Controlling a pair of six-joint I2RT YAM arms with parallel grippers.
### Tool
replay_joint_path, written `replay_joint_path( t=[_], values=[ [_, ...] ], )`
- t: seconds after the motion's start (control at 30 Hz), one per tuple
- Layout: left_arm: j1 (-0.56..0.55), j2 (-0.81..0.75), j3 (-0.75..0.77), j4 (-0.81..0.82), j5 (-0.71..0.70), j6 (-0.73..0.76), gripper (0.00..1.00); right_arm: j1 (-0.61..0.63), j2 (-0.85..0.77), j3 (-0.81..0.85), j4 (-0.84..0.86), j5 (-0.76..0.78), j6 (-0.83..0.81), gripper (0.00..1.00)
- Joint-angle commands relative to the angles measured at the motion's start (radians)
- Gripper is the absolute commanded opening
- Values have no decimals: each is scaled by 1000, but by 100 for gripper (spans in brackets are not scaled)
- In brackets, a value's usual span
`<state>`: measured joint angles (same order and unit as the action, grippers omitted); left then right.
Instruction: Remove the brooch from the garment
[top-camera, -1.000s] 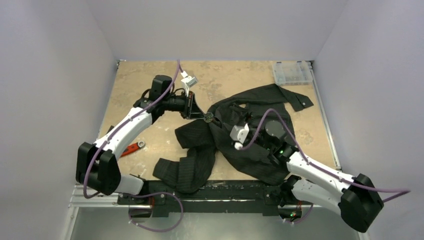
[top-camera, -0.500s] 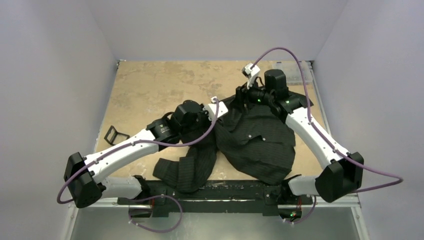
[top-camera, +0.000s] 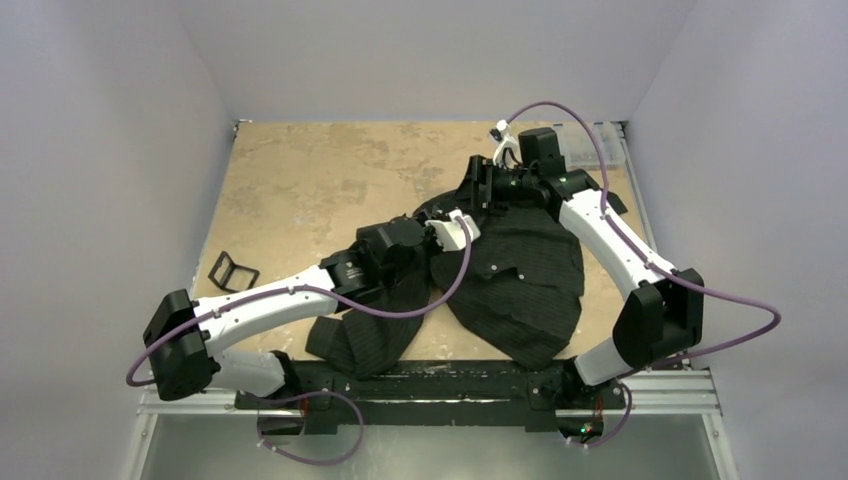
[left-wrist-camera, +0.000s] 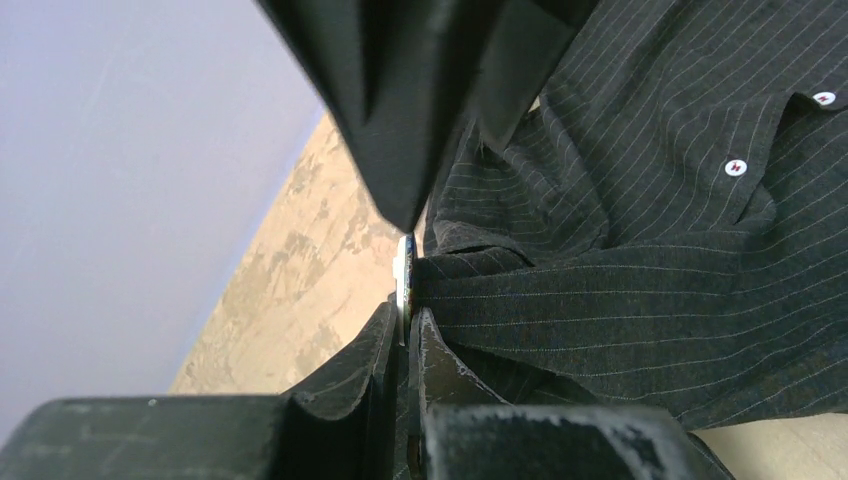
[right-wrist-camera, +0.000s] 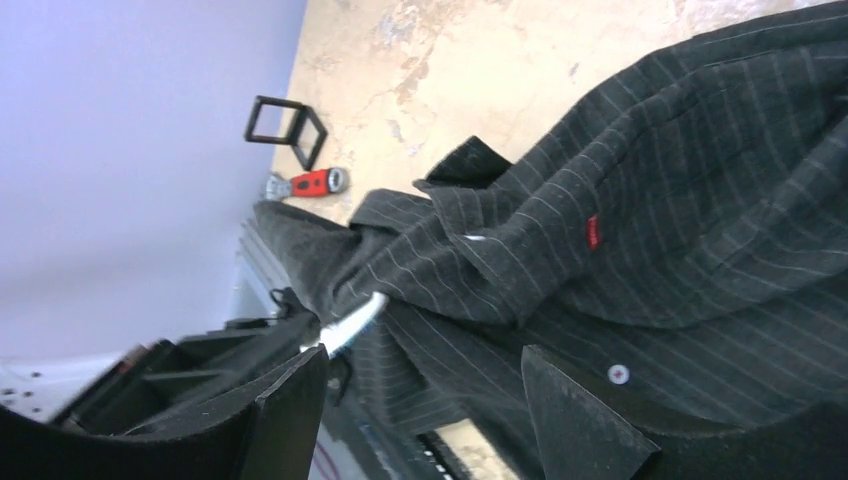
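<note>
The garment (top-camera: 520, 280), a black pinstriped shirt, lies crumpled across the table's middle and right. In the left wrist view my left gripper (left-wrist-camera: 404, 315) is shut on the brooch (left-wrist-camera: 404, 268), a thin silver disc seen edge-on at a fold of the garment (left-wrist-camera: 620, 260). In the top view my left gripper (top-camera: 443, 212) sits at the shirt's left edge and the brooch is hidden. My right gripper (top-camera: 482, 190) is open just behind it. The right wrist view shows my right gripper (right-wrist-camera: 422, 352) open over the garment (right-wrist-camera: 680, 250), with the brooch (right-wrist-camera: 355, 318) by its left finger.
A clear plastic box (top-camera: 585, 148) stands at the back right, partly behind the right arm. A black square frame (top-camera: 232, 270) lies at the table's left edge, with a red-handled tool (right-wrist-camera: 315, 183) beside it. The shirt's red tag (right-wrist-camera: 593, 232) and pale buttons (left-wrist-camera: 736, 167) show.
The left arm turned with its gripper staying almost in place. The right arm swung from the near side to the back, then shifted left toward the left gripper.
</note>
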<state>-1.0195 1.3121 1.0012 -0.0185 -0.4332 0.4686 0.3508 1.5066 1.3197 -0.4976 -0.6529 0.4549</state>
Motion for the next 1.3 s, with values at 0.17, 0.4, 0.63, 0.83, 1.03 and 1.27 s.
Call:
replay_joint_path(
  t=[0.17,0.4,0.63,0.83,1.03,1.27],
  values=[
    [-43,30,3,125,-70,74,0,-3,-3,-4,93,-91,204,71],
    [-51,55,18,138,-78,89,0,-3,32,-22,119,-146,227,55],
    [-71,75,15,163,-92,127,0,-3,58,-45,150,-178,271,38],
    [-73,84,9,182,-100,145,0,-3,72,-57,203,-252,320,0],
    [-73,88,19,167,-101,155,20,-7,69,-60,220,-269,320,0],
    [-68,-38,-6,-22,49,46,65,-55,64,-66,180,-251,254,0]
  ],
)
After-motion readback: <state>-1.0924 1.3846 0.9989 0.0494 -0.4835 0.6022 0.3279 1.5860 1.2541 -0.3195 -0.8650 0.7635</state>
